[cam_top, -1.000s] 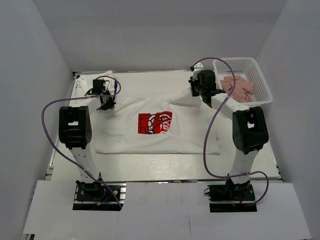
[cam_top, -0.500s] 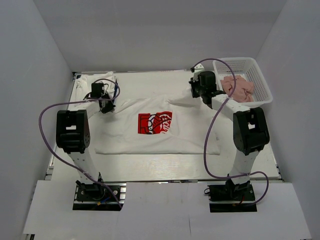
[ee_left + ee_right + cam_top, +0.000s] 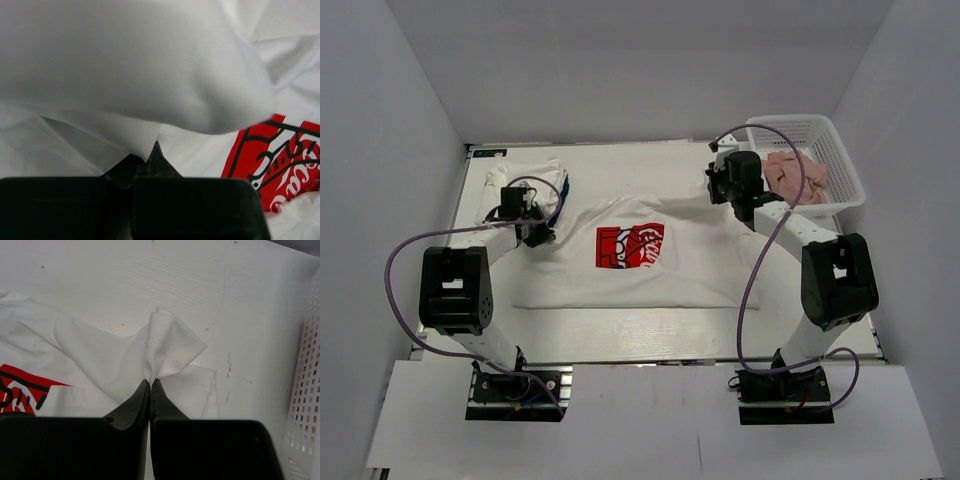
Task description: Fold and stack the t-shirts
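Observation:
A white t-shirt (image 3: 620,280) with a red square chest print (image 3: 630,246) lies spread across the table's middle. My left gripper (image 3: 540,236) is at its left shoulder, shut on a fold of the white cloth (image 3: 135,135). The red print (image 3: 285,160) shows to the right in the left wrist view. My right gripper (image 3: 721,190) is at the shirt's right shoulder, shut on a pinched peak of the fabric (image 3: 170,347) well above the table. A white bundle (image 3: 520,176) lies at the back left, behind my left gripper.
A white mesh basket (image 3: 840,160) with pink cloths (image 3: 795,172) stands at the back right, close to my right gripper; its wall (image 3: 307,390) shows at the right wrist view's edge. Purple cables loop off both arms. White walls close in three sides.
My left gripper has moved toward the near side with the shoulder cloth, its elbow swinging left. My right gripper has shifted slightly right, its elbow swinging out and nearer.

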Robot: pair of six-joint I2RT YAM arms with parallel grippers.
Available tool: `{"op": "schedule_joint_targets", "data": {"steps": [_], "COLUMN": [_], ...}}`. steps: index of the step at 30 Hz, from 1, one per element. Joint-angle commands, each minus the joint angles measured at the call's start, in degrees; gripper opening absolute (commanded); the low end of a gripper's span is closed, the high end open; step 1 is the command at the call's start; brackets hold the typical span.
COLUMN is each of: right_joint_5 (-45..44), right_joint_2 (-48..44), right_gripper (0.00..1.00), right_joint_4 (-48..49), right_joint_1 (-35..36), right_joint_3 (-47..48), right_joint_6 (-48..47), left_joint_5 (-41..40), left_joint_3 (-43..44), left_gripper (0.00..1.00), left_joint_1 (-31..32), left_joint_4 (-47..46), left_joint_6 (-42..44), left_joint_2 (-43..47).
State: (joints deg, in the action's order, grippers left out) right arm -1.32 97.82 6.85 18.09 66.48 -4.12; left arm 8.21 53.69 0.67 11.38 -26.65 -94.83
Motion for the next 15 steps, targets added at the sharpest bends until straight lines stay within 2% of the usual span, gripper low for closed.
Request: {"op": "schedule_joint_targets", "data": {"steps": [1,13,15], "right_joint_5": [-0.2,0.1,0.0], "right_joint_2": [-3.2,-4.9,-4.9], "right_gripper": [0.00,0.00,0.00], "right_joint_4": [3.0,3.6,3.5], "right_joint_1": [0.1,0.1,0.1], "right_joint_3": [-1.8,-3.6,-3.5], "right_joint_6": [0.8,1.5,1.5], "left_joint_5": [3.6,-0.1,-0.1], "left_joint_3": [-1.7,-1.0,-0.5], "left_gripper": [0.00,0.00,0.07], "left_joint_1": [0.9,2.5,2.5], "left_joint_4": [-0.3,2.2,2.7], "left_joint_6": [-1.6,-2.1,-2.1], "left_joint_2": [2.8,5.1,5.1]}}
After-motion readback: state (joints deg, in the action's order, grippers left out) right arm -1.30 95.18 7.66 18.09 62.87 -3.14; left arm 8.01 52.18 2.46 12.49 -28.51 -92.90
